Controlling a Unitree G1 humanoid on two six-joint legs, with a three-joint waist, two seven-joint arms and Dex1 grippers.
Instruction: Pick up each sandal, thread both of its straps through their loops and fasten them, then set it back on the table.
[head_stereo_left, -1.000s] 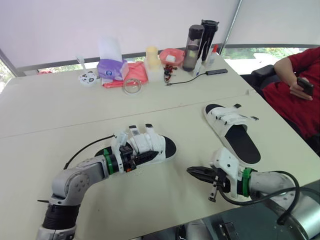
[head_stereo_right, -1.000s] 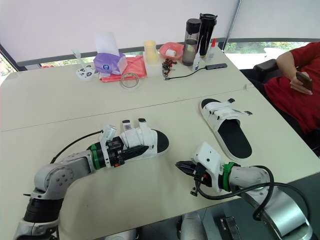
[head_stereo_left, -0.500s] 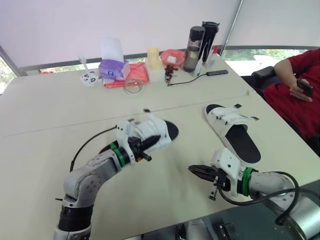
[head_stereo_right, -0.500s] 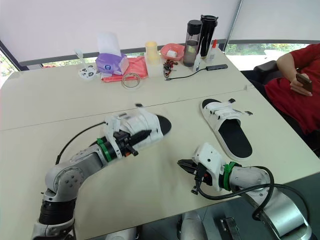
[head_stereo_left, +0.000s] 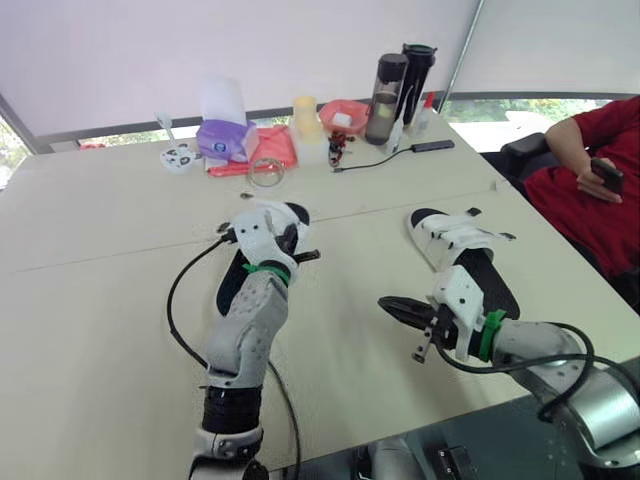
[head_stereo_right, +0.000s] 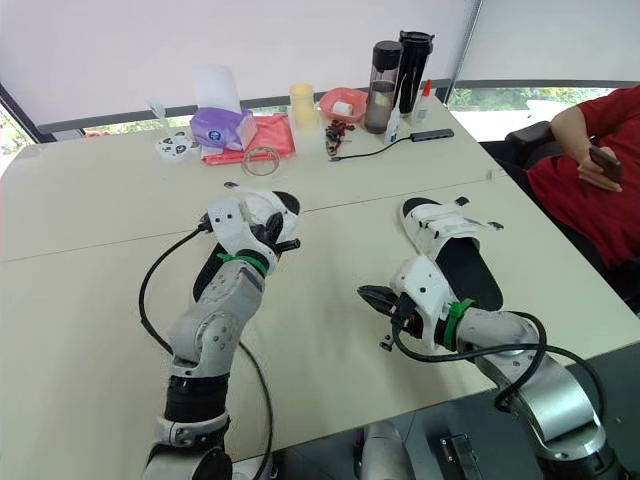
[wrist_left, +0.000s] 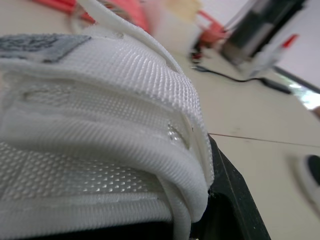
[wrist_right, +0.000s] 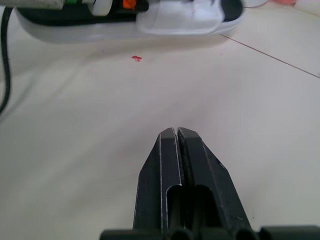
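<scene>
Two sandals, head view: the near sandal is held just over the middle of the table, partly under the left arm. The far sandal lies flat by the right arm, well apart from the first.
Left gripper, head view: the left gripper sits right on top of the near sandal, at its strap part. It is pinching the sandal.
Right gripper, head view: the right gripper hangs just over the bare table between the two sandals. It holds nothing.
Left wrist view: the white straps are very close up. No loop can be seen here.
Right wrist view: its two black fingers are pressed together, with nothing between them. The near sandal is across the table ahead.
Done: I think very little. One sandal is being handled.
Left to do: I guess most of it. The near sandal's straps need threading and closing. The far sandal's strap ends stick out to the side, so it likely needs the same.
</scene>
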